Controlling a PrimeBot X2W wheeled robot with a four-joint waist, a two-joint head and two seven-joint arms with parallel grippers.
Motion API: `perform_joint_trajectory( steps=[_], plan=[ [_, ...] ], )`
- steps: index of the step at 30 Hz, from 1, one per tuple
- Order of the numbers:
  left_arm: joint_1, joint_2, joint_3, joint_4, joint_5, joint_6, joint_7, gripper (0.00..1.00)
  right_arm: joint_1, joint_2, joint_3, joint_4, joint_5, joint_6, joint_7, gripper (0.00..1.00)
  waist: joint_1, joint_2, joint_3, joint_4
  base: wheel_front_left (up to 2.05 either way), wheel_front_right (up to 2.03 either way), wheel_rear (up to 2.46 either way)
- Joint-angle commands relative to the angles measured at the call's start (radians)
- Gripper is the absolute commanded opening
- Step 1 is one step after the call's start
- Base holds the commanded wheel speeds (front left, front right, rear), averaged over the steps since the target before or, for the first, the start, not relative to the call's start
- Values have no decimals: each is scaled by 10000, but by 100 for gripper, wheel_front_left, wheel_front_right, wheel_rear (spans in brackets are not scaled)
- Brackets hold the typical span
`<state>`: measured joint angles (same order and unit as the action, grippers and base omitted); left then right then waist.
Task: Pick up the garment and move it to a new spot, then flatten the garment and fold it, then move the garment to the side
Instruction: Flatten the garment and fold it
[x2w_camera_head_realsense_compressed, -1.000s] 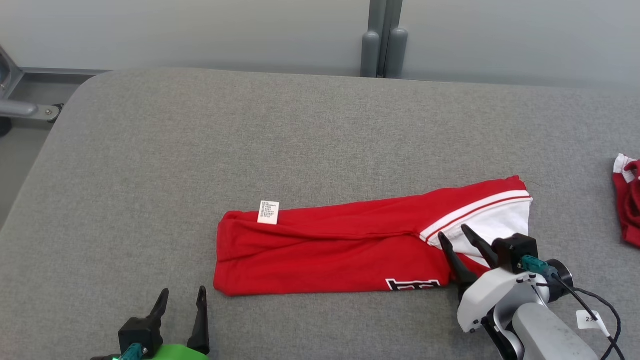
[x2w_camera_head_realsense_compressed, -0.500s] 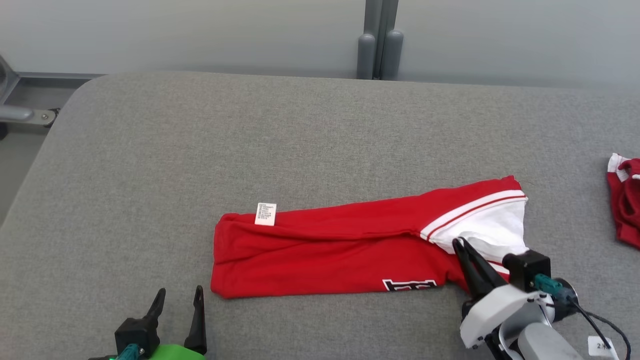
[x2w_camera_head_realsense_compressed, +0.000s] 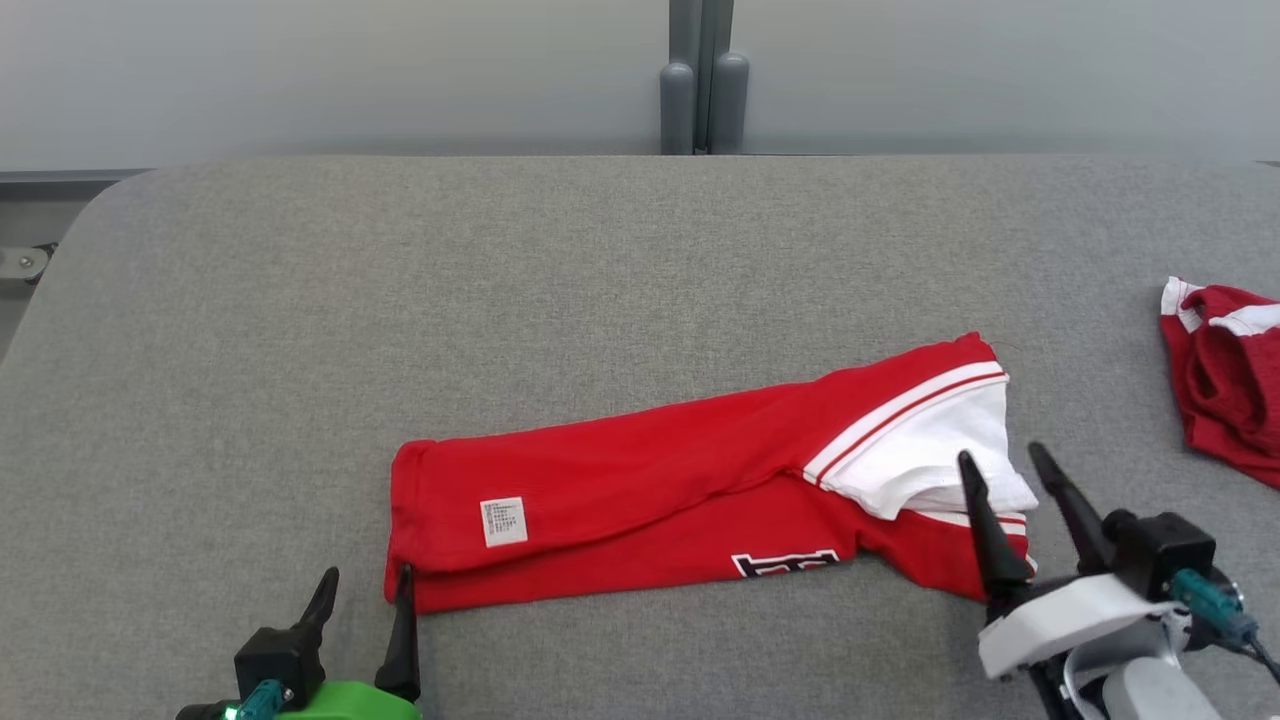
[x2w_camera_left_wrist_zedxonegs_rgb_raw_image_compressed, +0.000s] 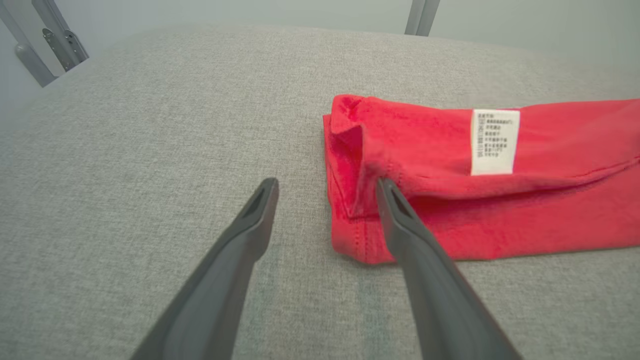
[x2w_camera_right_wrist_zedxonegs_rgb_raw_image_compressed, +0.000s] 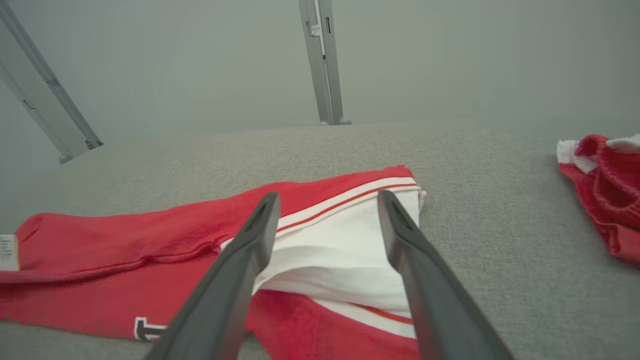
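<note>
Okay, lets go of the freshly doubled-over garment (x2w_camera_head_realsense_compressed: 650, 470), both jaws open and empty, likely another fold next.

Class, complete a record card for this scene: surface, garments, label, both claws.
surface: grey padded tabletop
main item: red garment, folded into a long strip, white section at its right end
label: white tag near its left end
other item: second garment, red and white, bunched at far right
left arm: left claw open, at the strip's left end, holding nothing
right arm: right claw open, at the white section, holding nothing
</note>
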<state>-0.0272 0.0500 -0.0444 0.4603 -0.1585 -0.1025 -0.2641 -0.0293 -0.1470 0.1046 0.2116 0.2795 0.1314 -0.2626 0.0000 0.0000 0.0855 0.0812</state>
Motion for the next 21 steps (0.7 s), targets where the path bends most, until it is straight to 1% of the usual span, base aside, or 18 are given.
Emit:
perform_joint_trajectory(
  steps=[1,4,5,9,12,13,16,21],
  plan=[
    [-143,22,-28,3,-25,-5,8,100,-373,-108,-214,192,-153,-16,-26,100,0,0,15,13,0,0,0],
    [-268,20,-112,23,-29,-17,8,100,-1047,-317,-645,796,-353,-16,-25,100,0,0,79,125,0,0,0],
    [-268,20,-112,23,-29,-17,8,100,-1047,-317,-645,796,-353,-16,-25,100,0,0,79,125,0,0,0],
    [-307,20,-143,-26,-3,24,8,100,-1887,-617,-1002,1874,-494,-16,-26,100,0,0,218,352,0,0,0],
    [-307,21,-138,-51,19,55,8,100,-2296,-755,-1227,2966,-564,-16,-26,100,0,0,327,532,0,0,0],
    [-296,21,-139,-37,25,57,8,100,-2420,-773,-1254,3449,-567,-18,-26,100,0,0,352,584,0,0,0],
    [-293,21,-130,-6,56,54,8,100,-2788,-749,-1245,4401,-515,-16,-26,100,0,0,437,713,0,0,0],
    [-349,21,-111,-13,98,22,8,100,-3068,-620,-916,5947,-78,-16,-26,100,0,0,530,834,0,0,0]
  ],
)
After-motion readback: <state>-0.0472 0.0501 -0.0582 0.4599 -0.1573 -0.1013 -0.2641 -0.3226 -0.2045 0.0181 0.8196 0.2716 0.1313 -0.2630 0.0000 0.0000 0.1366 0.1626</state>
